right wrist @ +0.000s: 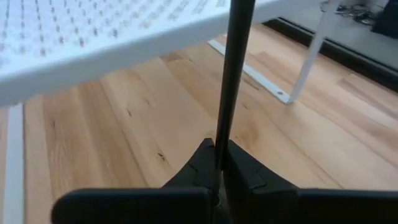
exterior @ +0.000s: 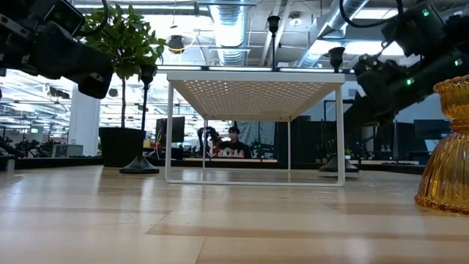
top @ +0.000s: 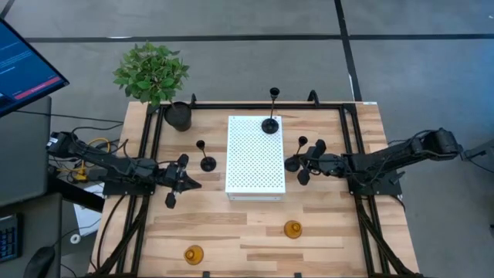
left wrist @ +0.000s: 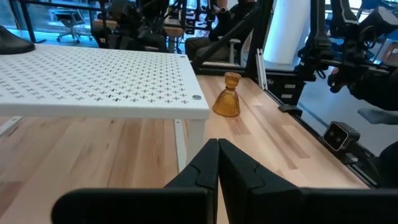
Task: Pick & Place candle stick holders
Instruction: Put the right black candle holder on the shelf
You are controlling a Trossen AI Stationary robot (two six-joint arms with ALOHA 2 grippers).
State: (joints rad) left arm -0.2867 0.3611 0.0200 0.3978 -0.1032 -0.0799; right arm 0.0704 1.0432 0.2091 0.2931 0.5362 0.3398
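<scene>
A white perforated stand (top: 255, 157) sits mid-table. One black holder (top: 271, 123) stands by its disc base on the stand's far end. A second black holder (top: 207, 161) stands on the table left of the stand. My right gripper (top: 293, 164), just right of the stand, is shut on the third black holder (top: 302, 141). Two amber holders (top: 292, 229) (top: 193, 254) stand near the front edge. My left gripper (top: 193, 184) is shut and empty, left of the stand's near end; it also shows in the left wrist view (left wrist: 217, 168). My right gripper pinches the holder's thin stem (right wrist: 225, 134) between its two fingers. The fingers come level from the table's right side and lie across the stem. The holder stands upright. Its base (exterior: 333, 166) shows at about table height; whether it rests on the table I cannot tell.
A black pot with a green plant (top: 178, 116) stands at the far left corner. Black frame rails (top: 151, 139) run along the left, right and far sides of the table. Bare wood lies between the stand and the amber holders.
</scene>
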